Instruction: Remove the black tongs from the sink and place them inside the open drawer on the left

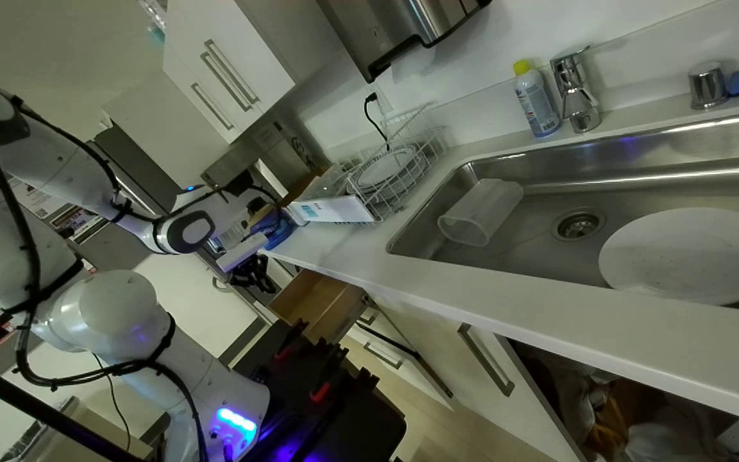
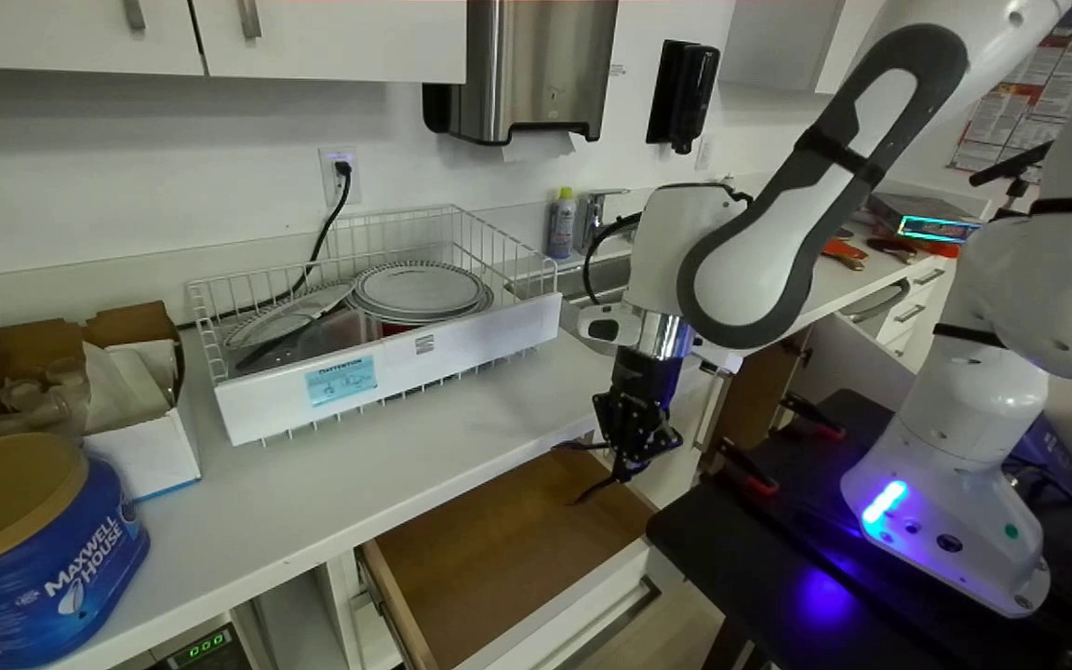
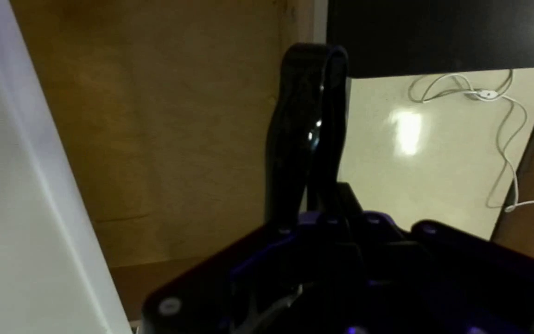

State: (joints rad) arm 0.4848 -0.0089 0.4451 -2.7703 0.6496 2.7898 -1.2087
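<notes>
The black tongs (image 3: 297,134) are held by my gripper (image 3: 327,222). Their bent end points up in the wrist view. In an exterior view two thin dark arms of the tongs (image 2: 595,489) stick out from my gripper (image 2: 629,456), over the right part of the open drawer. The drawer (image 2: 499,558) has a brown wooden inside with nothing seen lying in it; it also shows in the wrist view (image 3: 179,139) and in an exterior view (image 1: 315,298). My gripper (image 1: 251,276) is above it there. The steel sink (image 1: 517,253) is away from my gripper.
The white counter edge (image 3: 40,185) runs close beside the gripper. A wire dish rack (image 2: 387,372), a box (image 2: 140,428) and a blue coffee tub (image 2: 33,549) stand on the counter. A white plate (image 1: 696,256) and a clear container (image 1: 482,212) lie in the sink.
</notes>
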